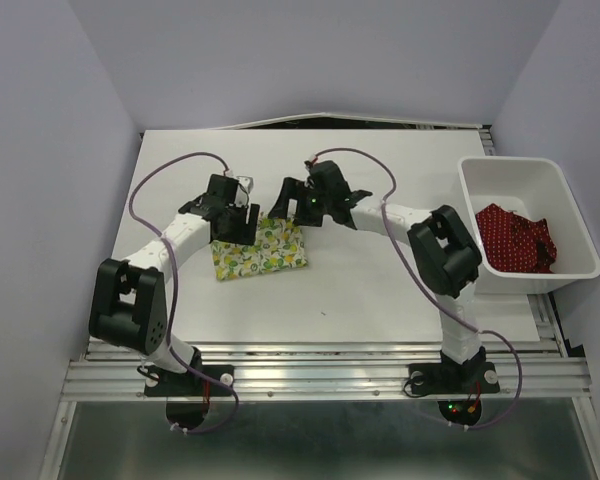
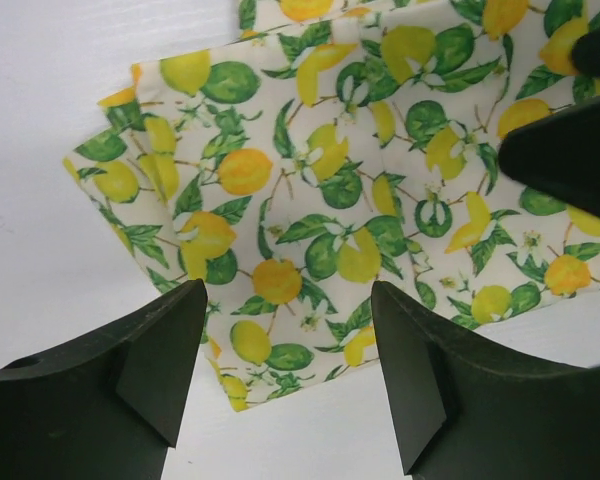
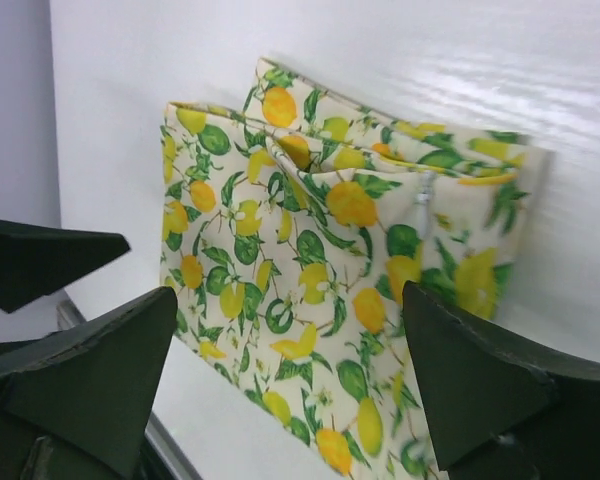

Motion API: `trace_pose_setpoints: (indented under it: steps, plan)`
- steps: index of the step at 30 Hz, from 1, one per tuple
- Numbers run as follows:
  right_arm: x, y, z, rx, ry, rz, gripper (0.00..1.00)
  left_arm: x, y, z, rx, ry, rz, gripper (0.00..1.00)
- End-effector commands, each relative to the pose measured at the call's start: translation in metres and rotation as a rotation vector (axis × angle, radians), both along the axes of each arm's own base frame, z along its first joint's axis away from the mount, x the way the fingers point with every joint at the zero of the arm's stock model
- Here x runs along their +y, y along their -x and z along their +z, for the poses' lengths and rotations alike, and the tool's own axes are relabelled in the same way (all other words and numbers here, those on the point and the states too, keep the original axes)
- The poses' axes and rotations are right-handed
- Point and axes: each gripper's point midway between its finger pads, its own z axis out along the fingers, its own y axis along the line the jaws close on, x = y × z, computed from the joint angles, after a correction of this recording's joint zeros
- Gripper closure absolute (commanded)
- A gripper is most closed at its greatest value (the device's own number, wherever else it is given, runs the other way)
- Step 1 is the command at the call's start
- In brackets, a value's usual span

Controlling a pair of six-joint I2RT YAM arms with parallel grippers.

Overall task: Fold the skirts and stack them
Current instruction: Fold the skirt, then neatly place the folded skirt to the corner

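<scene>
The lemon-print skirt (image 1: 260,250) lies folded into a small rectangle on the white table. It fills the left wrist view (image 2: 340,190) and the right wrist view (image 3: 320,280). My left gripper (image 1: 232,222) hovers over its far left edge, open and empty (image 2: 288,345). My right gripper (image 1: 285,200) hovers over its far right corner, open and empty (image 3: 290,370). The red dotted skirt (image 1: 515,238) lies crumpled inside the white bin (image 1: 570,215) at the right.
The white table (image 1: 380,280) ends at a metal rail along the front edge (image 1: 320,365). Purple-grey walls close in the left, back and right. Cables loop above both arms.
</scene>
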Motion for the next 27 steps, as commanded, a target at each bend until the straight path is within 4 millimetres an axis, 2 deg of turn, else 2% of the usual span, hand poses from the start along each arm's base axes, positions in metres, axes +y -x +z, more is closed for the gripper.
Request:
trace_pose_setpoints:
  steps: [1,4,6,7,15,16,18,20,21,22,26,27]
  plan:
    - [-0.05,-0.019,0.064,-0.023,-0.081,-0.069,0.0,-0.035,-0.011,0.02,-0.011,0.021,-0.044,0.23]
    - [-0.07,-0.026,0.073,-0.033,-0.087,-0.09,0.0,-0.049,-0.005,0.011,0.056,0.046,-0.061,0.26]
    - [-0.091,-0.033,0.077,-0.045,-0.078,-0.122,0.0,-0.055,-0.003,0.006,0.08,0.048,-0.051,0.27]
    - [-0.103,-0.037,0.073,-0.041,-0.069,-0.142,0.0,-0.056,-0.001,-0.003,0.108,0.044,-0.049,0.28]
    - [-0.146,-0.048,0.069,-0.034,-0.048,-0.217,0.0,-0.066,0.015,-0.052,0.245,0.021,-0.038,0.33]
    - [-0.153,-0.05,0.069,-0.034,-0.045,-0.23,0.0,-0.06,0.014,-0.064,0.266,-0.02,-0.03,0.33]
    - [-0.157,-0.052,0.069,-0.039,-0.042,-0.234,0.0,-0.049,0.001,-0.068,0.268,-0.087,-0.037,0.34]
    - [-0.161,-0.053,0.067,-0.03,-0.038,-0.238,0.0,-0.039,-0.003,-0.083,0.324,-0.134,-0.071,0.34]
    - [-0.161,-0.054,0.067,-0.026,-0.041,-0.237,0.0,-0.026,-0.011,-0.08,0.337,-0.174,-0.055,0.34]
    - [-0.164,-0.055,0.066,-0.02,-0.041,-0.24,0.0,-0.018,-0.01,-0.091,0.38,-0.211,-0.1,0.34]
    - [-0.163,-0.053,0.062,-0.014,-0.041,-0.224,0.0,0.02,-0.017,-0.09,0.424,-0.242,-0.092,0.34]
    - [-0.163,-0.053,0.063,-0.02,-0.038,-0.222,0.0,0.038,-0.021,-0.087,0.422,-0.25,-0.086,0.34]
